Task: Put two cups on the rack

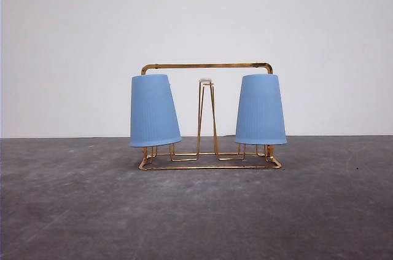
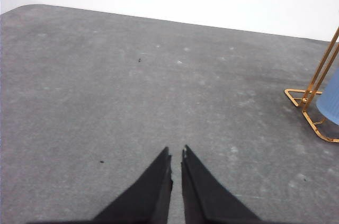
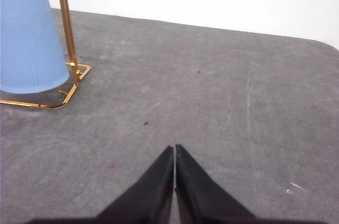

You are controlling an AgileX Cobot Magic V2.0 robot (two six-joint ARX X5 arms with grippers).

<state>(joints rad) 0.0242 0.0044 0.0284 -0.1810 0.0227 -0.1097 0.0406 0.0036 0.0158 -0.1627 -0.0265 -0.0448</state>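
Note:
The gold wire rack (image 1: pixel 207 66) stands in the middle of the grey table in the front view. Two light blue ribbed cups hang upside down on it: one cup (image 1: pixel 153 111) on the left pegs, slightly tilted, the other cup (image 1: pixel 260 110) on the right pegs. A white-tipped middle peg pair (image 1: pixel 206 81) stands bare between them. My left gripper (image 2: pixel 176 155) is shut and holds nothing, low over the table beside the rack's corner (image 2: pixel 307 105) and a cup's edge (image 2: pixel 330 99). My right gripper (image 3: pixel 174 150) is shut and holds nothing, apart from the right cup (image 3: pixel 29 38) and the rack's frame (image 3: pixel 66 23).
The grey table (image 1: pixel 196 211) runs wide in front of the rack and to both sides. A plain white wall (image 1: pixel 196 14) stands behind it. The table's rounded corners show in both wrist views.

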